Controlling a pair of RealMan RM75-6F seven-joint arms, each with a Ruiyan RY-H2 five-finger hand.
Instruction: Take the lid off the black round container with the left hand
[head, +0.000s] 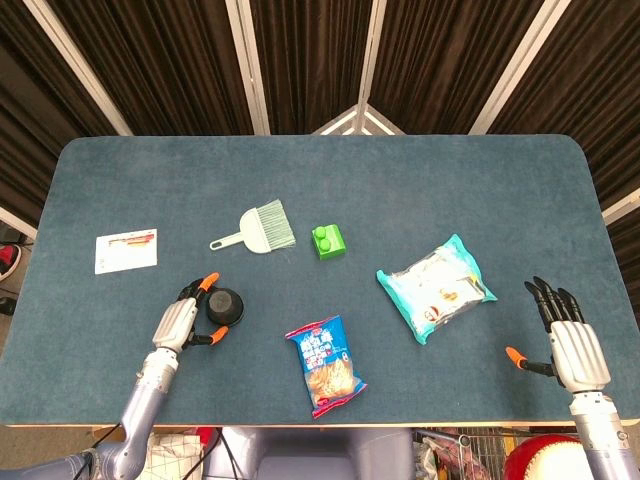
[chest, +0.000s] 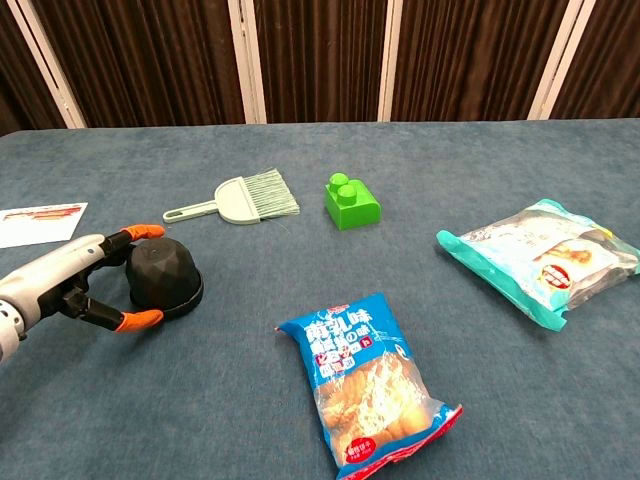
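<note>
On blue-carpeted worktop (head: 420, 180), the black round faceted plastic container (chest: 164, 279) sits just right of the left hand (chest: 70, 284), fingers (chest: 140, 232) spread around it, gripping nothing; right hand (head: 572, 345) lies far off, spread.

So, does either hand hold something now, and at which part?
Nothing is lifted. The left hand cups the black container at its side; firm contact cannot be told. The right hand is empty.

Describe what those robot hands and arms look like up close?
Each robot hand is built like a person's. The left robot hand has a silvery grey back, black fingers and bright orange tips. The right robot hand matches: pale grey back, black fingers, an orange-tipped thumb. Both sit on slim, smooth, grey-lilac arms. Loose black cables show by the left arm.
</note>
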